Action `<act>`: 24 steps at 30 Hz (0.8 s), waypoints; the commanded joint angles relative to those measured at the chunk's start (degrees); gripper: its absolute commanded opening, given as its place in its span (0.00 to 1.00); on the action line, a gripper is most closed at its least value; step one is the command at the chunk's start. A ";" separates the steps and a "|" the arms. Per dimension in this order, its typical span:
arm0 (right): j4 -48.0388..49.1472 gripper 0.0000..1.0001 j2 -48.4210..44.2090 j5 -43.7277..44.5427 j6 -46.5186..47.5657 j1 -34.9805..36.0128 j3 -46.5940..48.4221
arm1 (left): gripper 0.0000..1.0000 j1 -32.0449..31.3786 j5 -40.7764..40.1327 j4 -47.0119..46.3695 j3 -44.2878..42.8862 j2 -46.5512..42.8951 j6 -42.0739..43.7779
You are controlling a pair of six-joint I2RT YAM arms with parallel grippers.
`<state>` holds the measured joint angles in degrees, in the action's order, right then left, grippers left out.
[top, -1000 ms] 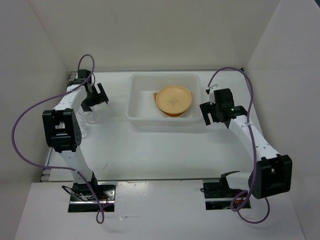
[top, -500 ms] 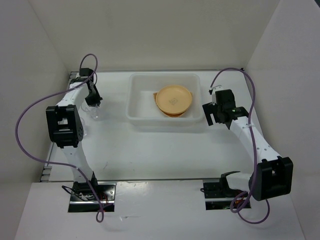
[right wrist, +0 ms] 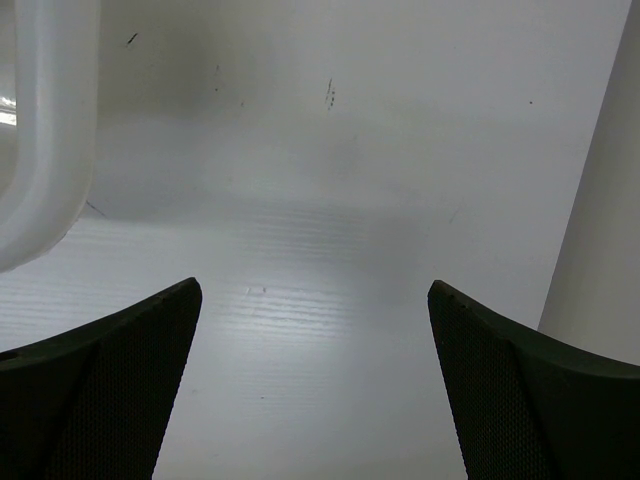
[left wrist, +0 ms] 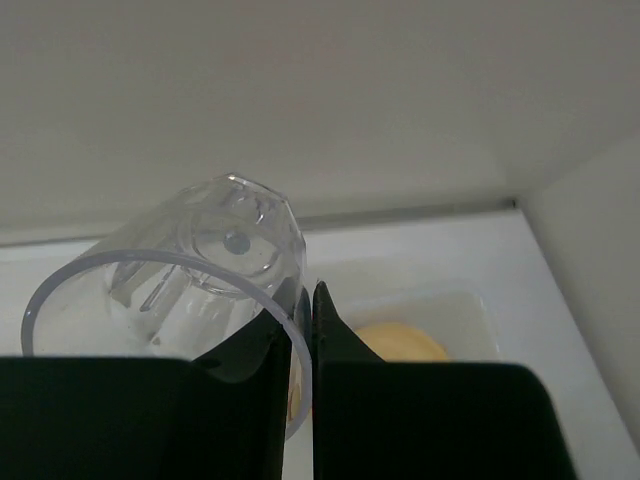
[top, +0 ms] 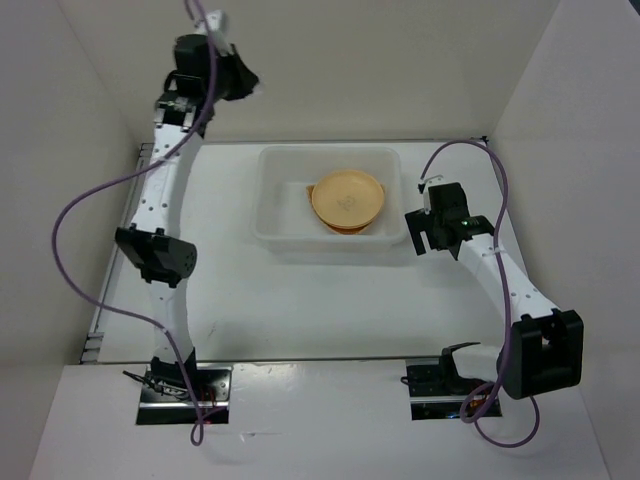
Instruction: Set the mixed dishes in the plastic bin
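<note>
At the upper left of the top view, the left gripper (top: 245, 84) pinches a small clear plastic cup (left wrist: 190, 280) by its rim, high above the white table (top: 300, 300).

In the left wrist view its black fingers (left wrist: 335, 335) press together on the cup's wall, and the cup tilts with its base turned away. At frame centre, the translucent white rectangular plastic bin (top: 330, 153) holds a round yellow-orange plate (top: 347, 197); its central mark is too small to read. Just right of the bin, the right gripper (top: 414, 232) hovers with its fingers spread wide over bare table.
</note>
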<state>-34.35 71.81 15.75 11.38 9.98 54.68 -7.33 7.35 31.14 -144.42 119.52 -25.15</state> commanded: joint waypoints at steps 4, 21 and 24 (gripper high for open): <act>2.00 0.98 -0.09 0.86 -0.92 0.22 -0.10 | 0.00 -10.16 -3.83 15.71 -3.06 10.46 6.60; 2.00 0.98 0.96 0.86 -0.92 0.22 -0.10 | 0.00 -14.90 -12.80 22.47 -2.53 24.00 3.27; 2.00 0.98 0.96 0.86 -0.92 0.22 -0.10 | 0.00 -14.90 -12.28 23.01 -3.24 24.62 3.26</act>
<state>-34.30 72.25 15.75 11.38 9.98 54.68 -22.02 -4.01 53.56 -145.84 142.93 -21.32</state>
